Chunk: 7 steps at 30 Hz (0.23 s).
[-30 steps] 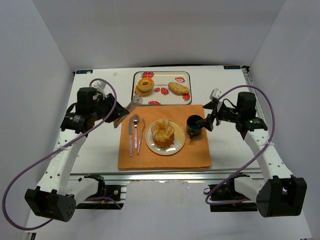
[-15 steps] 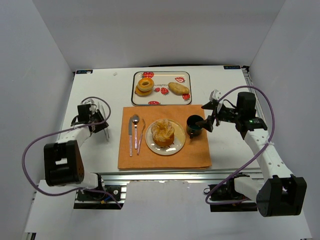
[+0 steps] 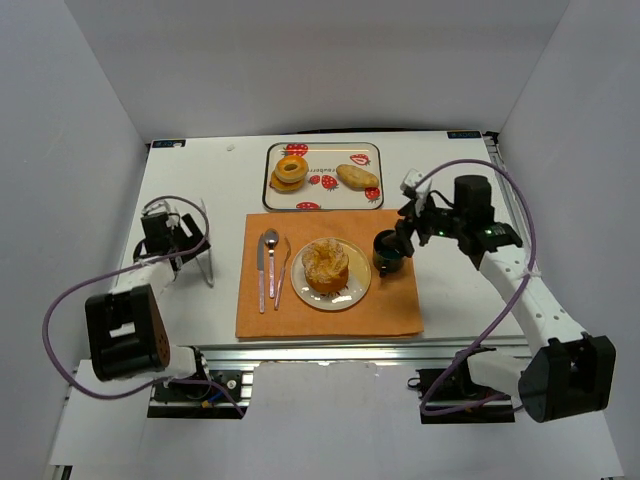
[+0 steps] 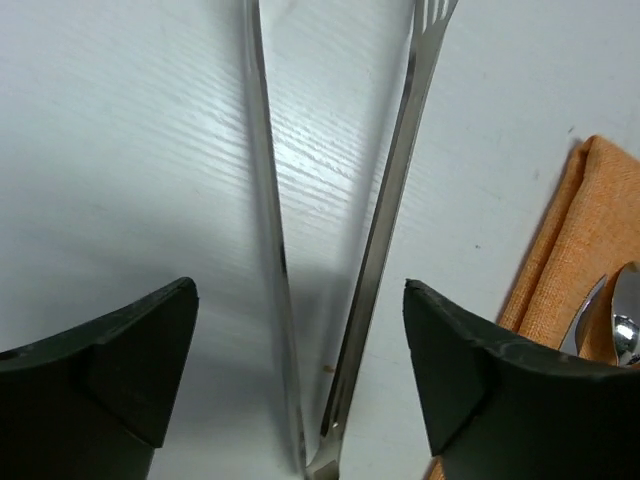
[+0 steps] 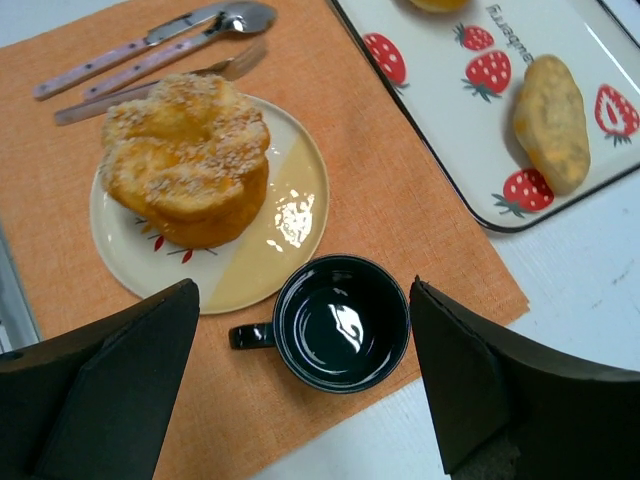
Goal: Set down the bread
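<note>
item: the bread (image 3: pixel 325 264), a round swirled bun with a pale flaky top.
location: centre of the top view, seated on the plate (image 3: pixel 357 287) on the orange mat (image 3: pixel 390 315), just left of the dark cup (image 3: pixel 388 252).
handling, as we judge it: light and soft with a crumbly crust. it squashes easily, so we take it low on the firmer golden sides, not by the flaky crown.
left gripper (image 4: pixel 300 350): jaws apart, the tongs (image 4: pixel 388 200) lying loose between them on the table (image 4: pixel 120 150).
right gripper (image 5: pixel 303 330): jaws wide, above the cup, holding nothing.
</note>
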Tool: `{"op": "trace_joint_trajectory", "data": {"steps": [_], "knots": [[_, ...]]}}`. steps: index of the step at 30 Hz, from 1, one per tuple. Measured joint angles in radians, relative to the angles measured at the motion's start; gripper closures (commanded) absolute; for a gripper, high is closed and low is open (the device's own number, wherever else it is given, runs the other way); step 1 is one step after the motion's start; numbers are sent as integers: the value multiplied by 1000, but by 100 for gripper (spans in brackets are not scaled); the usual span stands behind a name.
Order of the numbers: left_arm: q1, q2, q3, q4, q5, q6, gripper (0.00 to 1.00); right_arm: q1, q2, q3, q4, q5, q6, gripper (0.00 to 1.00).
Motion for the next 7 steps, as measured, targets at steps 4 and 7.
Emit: {"op": "trace_joint_trajectory", "data": {"steps": [4, 7], "knots": [[7, -141, 0, -19, -56, -42, 2, 107, 44, 57, -5, 237, 116, 10], [8, -302, -1, -34, -78, -90, 2, 130, 61, 95, -7, 343, 202, 11]]}}
